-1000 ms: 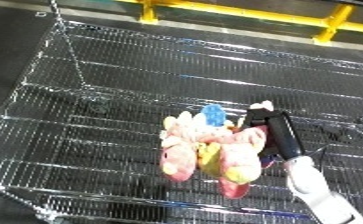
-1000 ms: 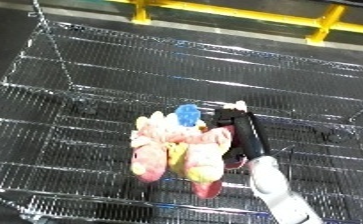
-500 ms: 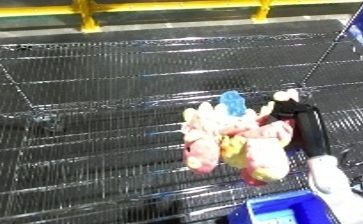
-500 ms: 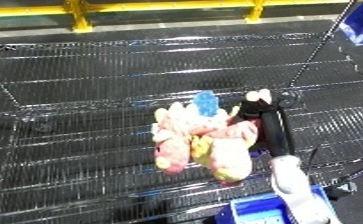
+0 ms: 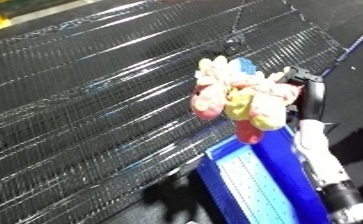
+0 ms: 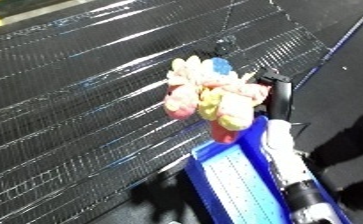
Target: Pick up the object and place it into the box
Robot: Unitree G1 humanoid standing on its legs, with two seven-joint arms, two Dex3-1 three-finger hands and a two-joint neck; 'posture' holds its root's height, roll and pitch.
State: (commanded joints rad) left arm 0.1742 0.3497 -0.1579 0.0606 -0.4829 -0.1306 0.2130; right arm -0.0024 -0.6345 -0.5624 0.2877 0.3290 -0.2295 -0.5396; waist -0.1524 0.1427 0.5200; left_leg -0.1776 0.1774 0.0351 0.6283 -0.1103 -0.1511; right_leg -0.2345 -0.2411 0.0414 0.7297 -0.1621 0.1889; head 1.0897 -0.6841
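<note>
**A:** What is the big dark grid filling most of the view?

**B:** That is the wire mesh surface (image 5: 97,100), tilted across my sight because my head is turned. It runs from the far left down to the near middle, and nothing I want lies on it.

**A:** And the blue thing at the near right?

**B:** The blue bin (image 5: 257,185), my target. Only its far end and pale inner floor show; the rest runs off the lower edge. It sits just beside the mesh edge.

**A:** Where is the object?

**B:** The bundle of pastel plush toys (image 5: 240,100), pink, yellow and cream with a blue bit at the far side, hangs in the air off my right robot hand (image 5: 304,92). Its lowest pink end dangles right over the bin's far rim, and I judge I carried it there so it drops inside.

**A:** How are you holding it?

**B:** My black robot hand grips the bundle from its right side, fingers closed on it, with my white forearm (image 5: 320,160) reaching up along the bin's right edge. Holding from the side lets the toys hang clear of my arm.

**A:** Your left robot hand?

**B:** Out of sight.

**A:** What's left?

**B:** I think a little more travel over the bin, then letting go.
</note>
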